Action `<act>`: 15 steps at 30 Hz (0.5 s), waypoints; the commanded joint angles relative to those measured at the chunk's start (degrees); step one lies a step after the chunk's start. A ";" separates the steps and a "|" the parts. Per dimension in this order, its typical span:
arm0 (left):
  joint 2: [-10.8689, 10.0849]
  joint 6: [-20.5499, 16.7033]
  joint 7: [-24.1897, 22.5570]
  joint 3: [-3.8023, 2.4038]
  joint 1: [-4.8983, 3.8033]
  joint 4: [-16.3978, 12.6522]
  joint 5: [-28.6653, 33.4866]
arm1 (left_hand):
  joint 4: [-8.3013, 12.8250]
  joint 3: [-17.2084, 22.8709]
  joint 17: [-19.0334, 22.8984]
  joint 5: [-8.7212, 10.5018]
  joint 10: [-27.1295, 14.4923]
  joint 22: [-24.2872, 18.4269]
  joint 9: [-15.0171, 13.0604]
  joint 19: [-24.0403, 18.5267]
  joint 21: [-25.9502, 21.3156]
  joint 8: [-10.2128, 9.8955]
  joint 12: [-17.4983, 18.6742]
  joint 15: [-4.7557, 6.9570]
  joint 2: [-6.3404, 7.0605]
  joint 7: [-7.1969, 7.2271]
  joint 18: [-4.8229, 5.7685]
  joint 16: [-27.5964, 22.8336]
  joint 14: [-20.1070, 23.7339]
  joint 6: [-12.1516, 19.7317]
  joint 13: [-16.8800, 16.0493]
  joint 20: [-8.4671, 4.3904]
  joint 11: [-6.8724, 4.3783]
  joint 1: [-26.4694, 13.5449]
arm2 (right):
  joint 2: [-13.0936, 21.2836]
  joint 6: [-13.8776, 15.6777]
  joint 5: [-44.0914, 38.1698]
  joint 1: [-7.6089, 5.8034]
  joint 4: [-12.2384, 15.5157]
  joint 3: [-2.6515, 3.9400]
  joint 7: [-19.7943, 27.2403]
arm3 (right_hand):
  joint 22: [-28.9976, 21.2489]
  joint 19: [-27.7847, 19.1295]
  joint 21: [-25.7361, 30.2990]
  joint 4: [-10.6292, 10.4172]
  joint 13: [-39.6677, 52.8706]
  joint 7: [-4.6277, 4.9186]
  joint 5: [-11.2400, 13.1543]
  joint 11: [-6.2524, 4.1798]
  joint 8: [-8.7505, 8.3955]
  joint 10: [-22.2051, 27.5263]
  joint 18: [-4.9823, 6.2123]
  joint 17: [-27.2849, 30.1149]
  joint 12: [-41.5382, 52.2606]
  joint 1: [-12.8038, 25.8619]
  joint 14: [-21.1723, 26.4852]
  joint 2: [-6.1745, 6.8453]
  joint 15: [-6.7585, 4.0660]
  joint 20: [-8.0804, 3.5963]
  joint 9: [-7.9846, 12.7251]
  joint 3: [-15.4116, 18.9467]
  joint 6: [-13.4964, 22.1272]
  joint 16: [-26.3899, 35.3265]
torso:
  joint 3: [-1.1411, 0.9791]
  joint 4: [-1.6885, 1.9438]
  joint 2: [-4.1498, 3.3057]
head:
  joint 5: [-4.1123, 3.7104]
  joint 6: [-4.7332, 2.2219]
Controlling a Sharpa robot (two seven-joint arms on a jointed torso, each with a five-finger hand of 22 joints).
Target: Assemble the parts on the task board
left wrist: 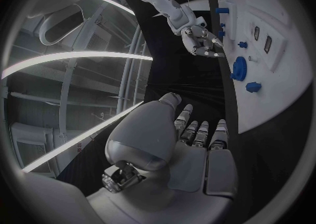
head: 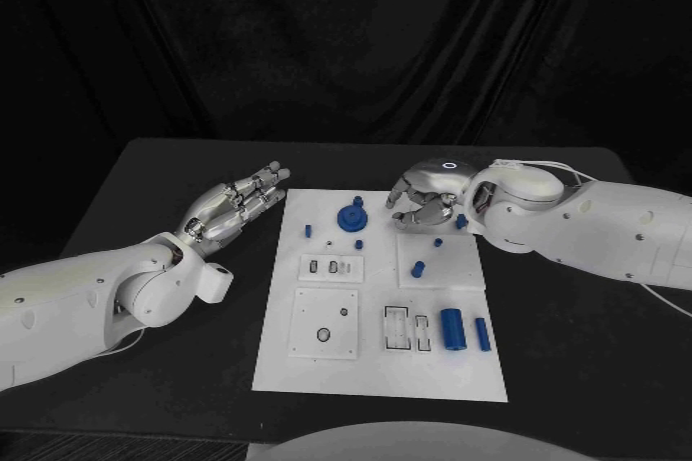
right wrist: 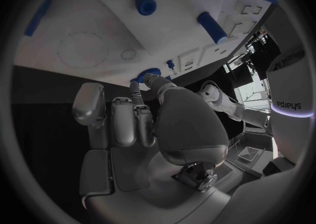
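Two hands work this board, and only one is near the parts. The right hand hangs over the far edge of the task board, fingers curled downward; a small blue peg sits below its wrist, away from the fingertips. Just beside that hand, toward the left, a blue gear stands on the board, probably the reason for hovering there: the far row looks like the place where pieces get seated.

The left hand rests off the board's left edge over the black desk, released, fingers straight and apart, holding nothing; it seems parked clear so the other arm has room.

Farther out, two short pegs stand mid-board, and a thick blue cylinder lies with a thinner blue pin just beside it near the front, beside rectangular slots. Those lying pieces suggest most of the assembly is not yet done.
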State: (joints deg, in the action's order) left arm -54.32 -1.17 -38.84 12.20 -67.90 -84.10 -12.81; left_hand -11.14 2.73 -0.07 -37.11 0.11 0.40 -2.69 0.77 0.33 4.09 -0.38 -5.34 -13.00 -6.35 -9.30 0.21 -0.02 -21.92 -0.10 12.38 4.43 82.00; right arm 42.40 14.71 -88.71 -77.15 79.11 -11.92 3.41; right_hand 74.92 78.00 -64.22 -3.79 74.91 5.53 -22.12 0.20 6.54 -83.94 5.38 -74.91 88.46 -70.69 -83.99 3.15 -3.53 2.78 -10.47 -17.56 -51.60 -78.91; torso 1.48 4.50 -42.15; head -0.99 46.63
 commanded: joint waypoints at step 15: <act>0.23 0.39 -7.24 -0.03 -0.06 0.03 0.46 | 0.15 0.45 0.07 0.00 -0.11 0.09 -0.11 0.10 0.28 0.29 0.38 -0.44 0.03 -0.08 -1.10 -0.21 0.02 -0.40 0.10 0.42 0.43 -0.56 | 15.40 4.93 -0.38 -1.11 10.43 0.01 -4.34 | 1.48 0.93 0.09 -1.83 9.59 -1.58 10.05 -1.51 -2.90 -1.74 0.32 -0.42 -2.99 0.05 -2.79 0.42 -1.20 -0.90 1.86 3.50 5.81 2.82 | -0.06 -0.19 -0.05 | -0.58 0.42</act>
State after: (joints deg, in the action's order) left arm -54.23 -1.17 -38.85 12.21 -67.90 -84.00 -12.76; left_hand -10.97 2.89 -0.10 -37.11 0.11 0.39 -2.75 0.77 0.34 4.09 -0.38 -5.34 -13.00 -6.35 -9.30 0.21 -0.02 -21.92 -0.06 12.38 4.43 82.01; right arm 57.39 17.60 -88.72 -78.61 89.15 -11.89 1.25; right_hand 74.92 78.61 -63.93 -5.69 74.91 4.06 -12.32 -0.96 3.87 -83.87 5.38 -74.91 85.62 -70.31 -83.98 3.54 -4.23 1.76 -8.72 -14.37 -46.14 -76.35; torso 1.44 4.39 -42.19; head -1.48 46.88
